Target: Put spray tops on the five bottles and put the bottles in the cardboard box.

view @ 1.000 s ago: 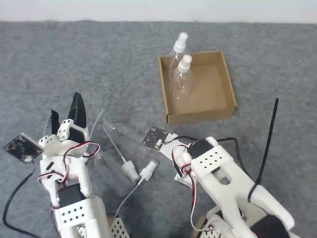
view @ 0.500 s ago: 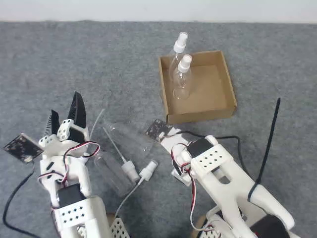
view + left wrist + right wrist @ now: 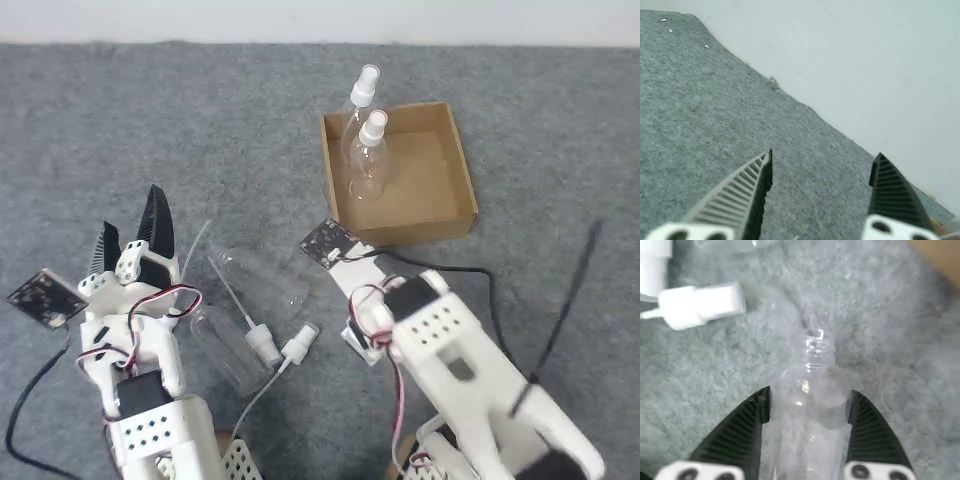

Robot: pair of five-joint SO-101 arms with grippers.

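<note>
The cardboard box (image 3: 455,160) sits at the back right, with two capped bottles (image 3: 368,160) leaning in its left corner. Two clear uncapped bottles (image 3: 262,276) lie on the grey carpet between the arms, beside two white spray tops (image 3: 300,343). My right gripper (image 3: 810,392) is shut on a third clear uncapped bottle (image 3: 813,352), its threaded neck sticking out past the fingers, just above the carpet. A spray top (image 3: 702,302) lies near that neck. My left gripper (image 3: 130,215) stands open at the front left, away from the bottles, with nothing between its fingers (image 3: 747,187).
The right arm (image 3: 440,335) covers its own gripper in the high view, close to the box's front left corner (image 3: 340,238). A black cable (image 3: 565,300) arcs at the right. Open carpet lies at the left and behind the box.
The right arm has moved away from the front edge toward the box with the bottle in its gripper. The black cable swung right. The left arm has stayed still.
</note>
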